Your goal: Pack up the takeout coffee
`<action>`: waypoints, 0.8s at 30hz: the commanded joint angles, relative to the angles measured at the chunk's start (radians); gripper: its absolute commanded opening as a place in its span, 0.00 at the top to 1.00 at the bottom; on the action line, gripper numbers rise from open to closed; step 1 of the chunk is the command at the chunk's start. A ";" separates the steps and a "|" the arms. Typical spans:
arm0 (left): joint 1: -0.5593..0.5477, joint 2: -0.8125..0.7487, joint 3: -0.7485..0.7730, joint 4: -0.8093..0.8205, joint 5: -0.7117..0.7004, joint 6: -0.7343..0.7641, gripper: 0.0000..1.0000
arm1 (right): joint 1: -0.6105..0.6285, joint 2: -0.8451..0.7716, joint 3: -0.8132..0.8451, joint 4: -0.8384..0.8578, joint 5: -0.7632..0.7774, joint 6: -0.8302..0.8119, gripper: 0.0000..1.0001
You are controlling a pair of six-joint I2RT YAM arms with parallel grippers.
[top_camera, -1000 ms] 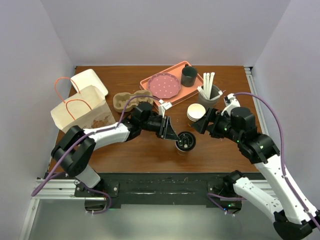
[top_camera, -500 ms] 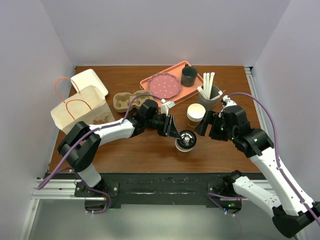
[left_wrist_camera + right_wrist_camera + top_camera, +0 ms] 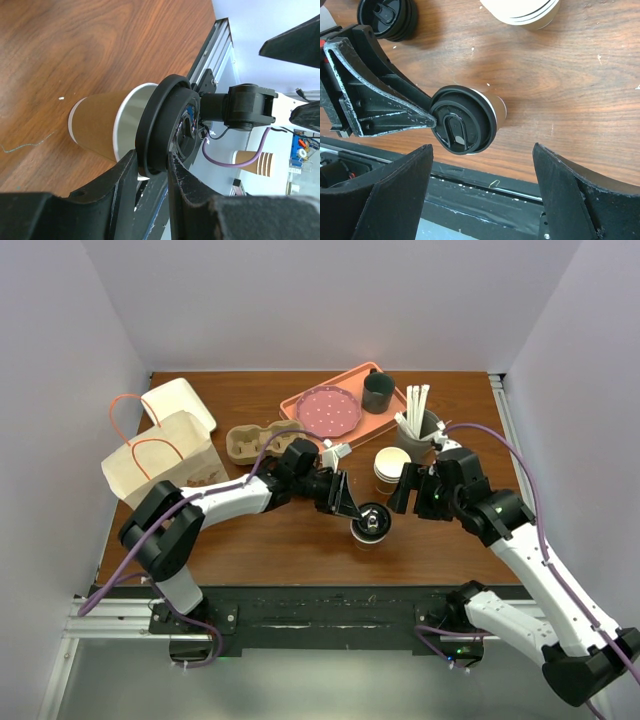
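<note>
Both pincers near the cup (image 3: 97,125): left pincer (image 3: 151,162) clamped on lid (image 3: 160,125) rim, right pincer (image 3: 481,165) spread wide

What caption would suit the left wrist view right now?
Left gripper pinching the black sip lid by its rim at the mouth of the kraft cup.

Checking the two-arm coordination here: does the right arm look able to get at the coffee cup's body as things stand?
Probably yes. The right gripper hangs open just beside the cup, whose facing side is bare; the left gripper pinches only the lid rim on the opposite side.
</note>
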 commanded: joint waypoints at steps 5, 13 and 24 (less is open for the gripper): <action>-0.004 0.006 0.032 -0.028 0.002 0.035 0.83 | -0.002 0.027 -0.002 0.037 0.000 -0.067 0.18; -0.006 0.010 0.039 -0.067 -0.001 0.055 0.70 | 0.000 0.076 -0.063 0.105 -0.066 -0.075 0.26; -0.004 0.004 0.064 -0.116 -0.016 0.080 0.51 | -0.002 0.120 -0.099 0.149 -0.114 -0.090 0.35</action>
